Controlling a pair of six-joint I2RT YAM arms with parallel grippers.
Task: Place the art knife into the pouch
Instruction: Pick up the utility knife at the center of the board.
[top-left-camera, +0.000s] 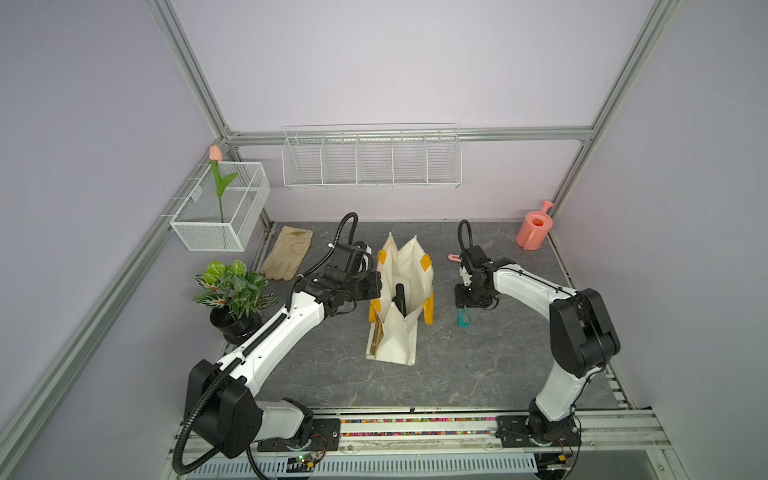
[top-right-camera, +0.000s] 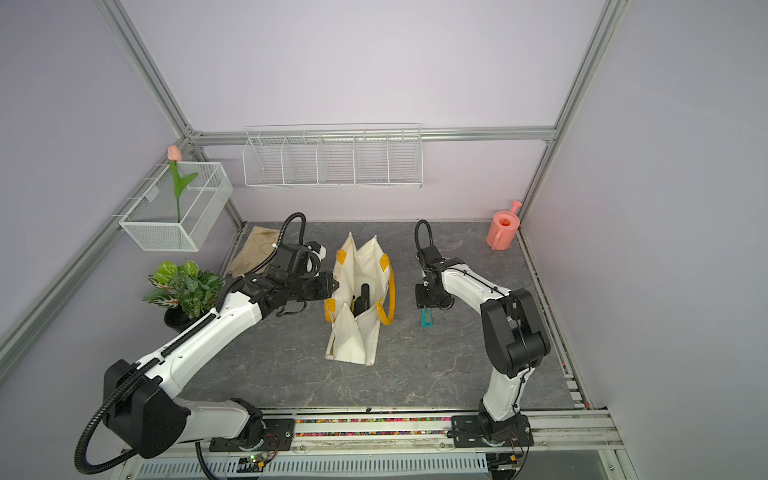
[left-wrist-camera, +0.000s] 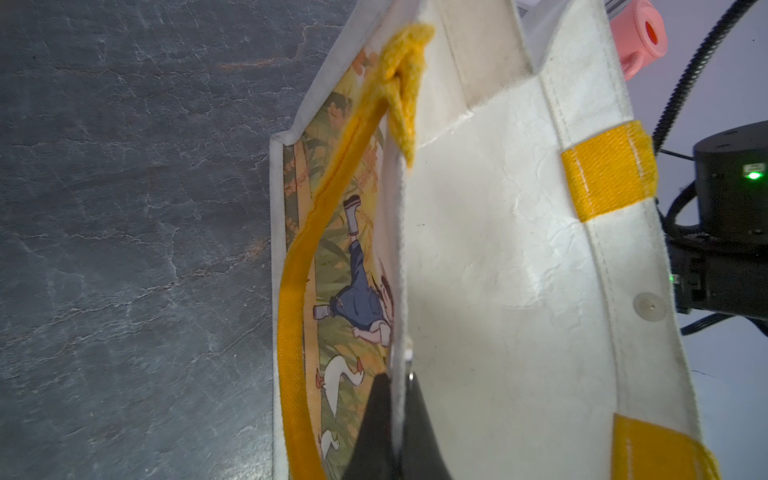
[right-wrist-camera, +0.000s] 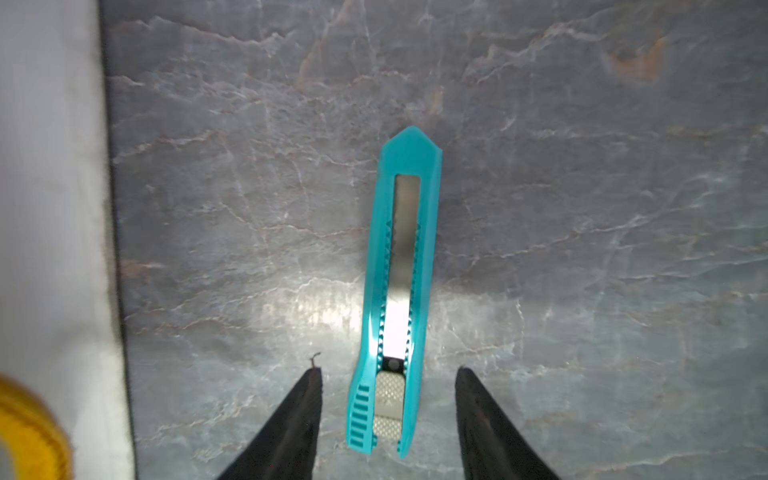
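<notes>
Now, pouch (top-left-camera: 409, 262) pinched open, art knife (right-wrist-camera: 399, 270) not yet taken.
My left pincer (left-wrist-camera: 397, 384) grips the pouch rim at mid-frame; right of it the art knife lies on the surface (right-wrist-camera: 582, 249), probably light, stiff and slick, so my open right pincer (right-wrist-camera: 388, 370), straddling its slider end, should squeeze its narrow sides.

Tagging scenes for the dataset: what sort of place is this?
Probably a lab robot cell dressed as a gardening corner: aluminium frame around it, plus a potted plant, pink watering can and work glove.

Even light; glare on art knife (right-wrist-camera: 397, 291)
</notes>
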